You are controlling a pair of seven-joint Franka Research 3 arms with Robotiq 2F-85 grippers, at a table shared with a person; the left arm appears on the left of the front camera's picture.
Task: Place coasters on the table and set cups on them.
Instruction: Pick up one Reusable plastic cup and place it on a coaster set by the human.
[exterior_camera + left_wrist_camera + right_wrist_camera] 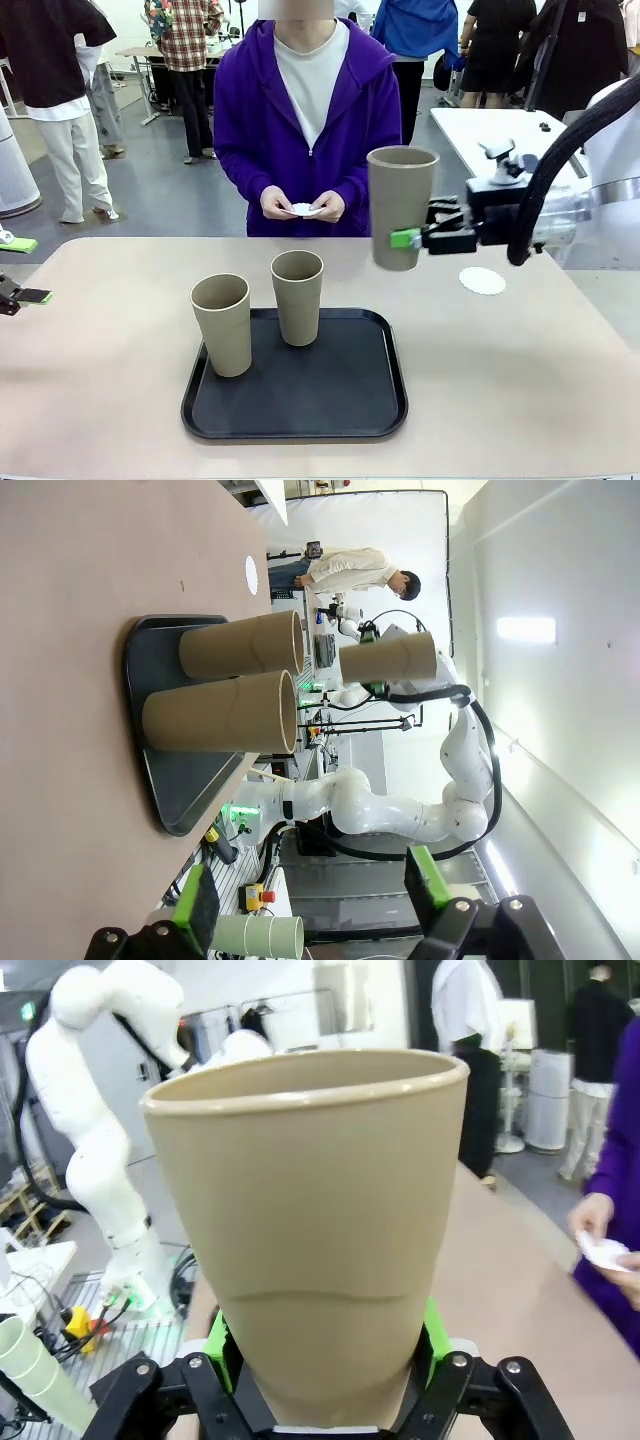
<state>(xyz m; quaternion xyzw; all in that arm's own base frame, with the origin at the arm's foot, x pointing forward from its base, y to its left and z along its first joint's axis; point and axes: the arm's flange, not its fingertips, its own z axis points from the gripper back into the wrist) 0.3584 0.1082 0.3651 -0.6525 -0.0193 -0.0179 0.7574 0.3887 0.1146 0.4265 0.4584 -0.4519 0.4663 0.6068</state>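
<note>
Cup (402, 195) clamped in right gripper (408, 238), held upright above table (100, 380). Coaster (482, 281) laid on table below gripper, toward its wrist side. Other cups (222, 325) stood on tray (295, 425), beyond fingertips and lower. Left gripper (30, 296) spread wide, nothing held.

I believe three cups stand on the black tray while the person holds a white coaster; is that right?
Not quite: only two cups stand on the black tray. The third cup is clamped in the right gripper, raised off the table, as the front view shows. The person does hold a white coaster.
</note>
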